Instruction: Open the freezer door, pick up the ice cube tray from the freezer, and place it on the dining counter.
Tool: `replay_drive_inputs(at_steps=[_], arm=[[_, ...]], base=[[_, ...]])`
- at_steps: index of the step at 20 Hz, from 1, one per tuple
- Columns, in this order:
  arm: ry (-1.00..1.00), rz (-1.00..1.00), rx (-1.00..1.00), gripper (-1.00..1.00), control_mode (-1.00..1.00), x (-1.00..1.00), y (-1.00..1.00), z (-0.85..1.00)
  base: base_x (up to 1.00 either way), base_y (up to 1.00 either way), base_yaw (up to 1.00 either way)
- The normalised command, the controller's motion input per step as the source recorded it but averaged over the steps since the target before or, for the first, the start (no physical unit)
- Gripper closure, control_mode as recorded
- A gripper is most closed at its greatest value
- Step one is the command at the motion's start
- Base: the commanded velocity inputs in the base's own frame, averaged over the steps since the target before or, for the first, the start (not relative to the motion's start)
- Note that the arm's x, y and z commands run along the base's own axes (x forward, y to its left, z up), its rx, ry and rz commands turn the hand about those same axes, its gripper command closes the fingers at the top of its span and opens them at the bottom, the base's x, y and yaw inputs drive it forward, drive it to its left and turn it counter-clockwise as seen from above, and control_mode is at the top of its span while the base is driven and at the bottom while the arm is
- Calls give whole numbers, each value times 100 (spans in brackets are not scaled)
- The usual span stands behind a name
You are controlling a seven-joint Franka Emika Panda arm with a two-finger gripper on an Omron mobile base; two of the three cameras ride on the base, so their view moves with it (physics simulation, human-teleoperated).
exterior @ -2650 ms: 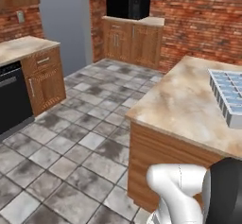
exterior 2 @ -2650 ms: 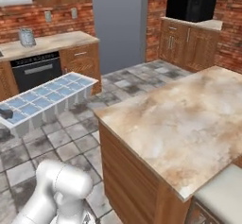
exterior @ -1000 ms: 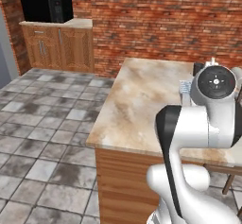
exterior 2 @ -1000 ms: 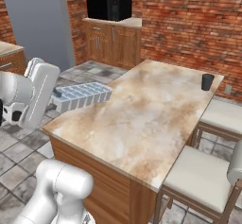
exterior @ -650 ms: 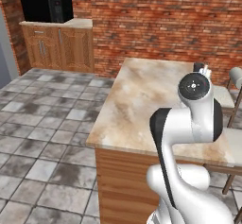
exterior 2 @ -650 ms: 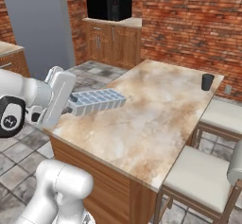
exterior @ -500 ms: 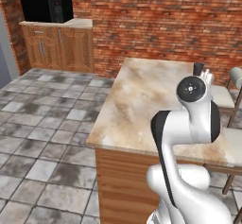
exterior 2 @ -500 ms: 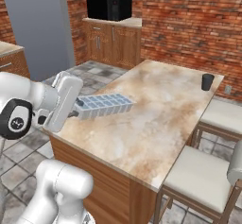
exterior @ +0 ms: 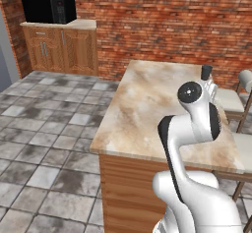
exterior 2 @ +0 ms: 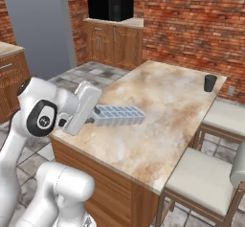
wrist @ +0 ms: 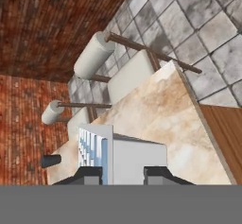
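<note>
While the arm reaches in from the near corner of the dining counter, we see its gripper holding the ice cube tray by one short end, the tray lying level over the marbled top near that corner (whether it rests on the stone or hangs just above it, we cannot tell). In the hand view the two fingertips stand on either side of the tray's white end wall, closed against it, with the pale-blue compartments running away to the left. A small dark cup stands well apart at the far end of the counter. Cushioned stools line the counter's right side, and a black microwave sits on a wooden cabinet against the brick wall.
</note>
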Motion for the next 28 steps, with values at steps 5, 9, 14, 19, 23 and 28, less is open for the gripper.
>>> replay_drive_inputs(at_steps=[5,9,14,19,23,28], arm=[[10,-5,6,100,-100,51,-8,-40],[2,-4,2,100,-100,72,-4,-42],[0,0,2,100,-100,66,-12,-44],[0,0,3,100,-100,77,-10,-42],[0,0,4,100,-100,74,-16,-44],[0,0,3,100,-100,71,-16,-45]], base=[[0,0,0],[0,0,0],[0,0,0],[0,0,0],[0,0,0],[0,0,0]])
